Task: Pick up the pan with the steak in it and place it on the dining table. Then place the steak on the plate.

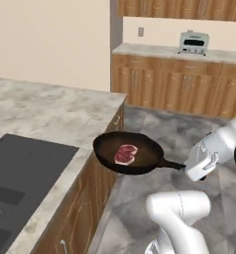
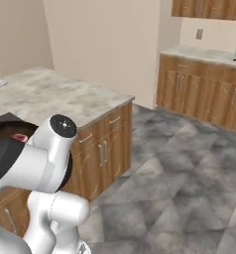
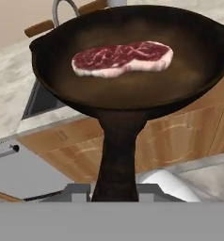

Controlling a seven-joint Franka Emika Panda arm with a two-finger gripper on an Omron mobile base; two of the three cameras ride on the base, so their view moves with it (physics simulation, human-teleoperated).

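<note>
Black and shallow, the pan (image 1: 135, 153) hangs in the air just off the right edge of a marbled worktop (image 1: 50, 111), above the grey tiled floor (image 1: 184, 131). The jaws (image 1: 185, 167) are clenched on the end of its long straight handle (image 3: 116, 155), which runs right toward the white arm. A raw red-pink steak (image 1: 125, 154) with a whitish fat edge lies flat on the pan's dark brown inside. A dark cooktop (image 1: 21, 173) is set into the worktop at the near left. Far across the room, wooden cabinets (image 1: 179, 87) carry a silver toaster oven (image 1: 193, 43).
</note>
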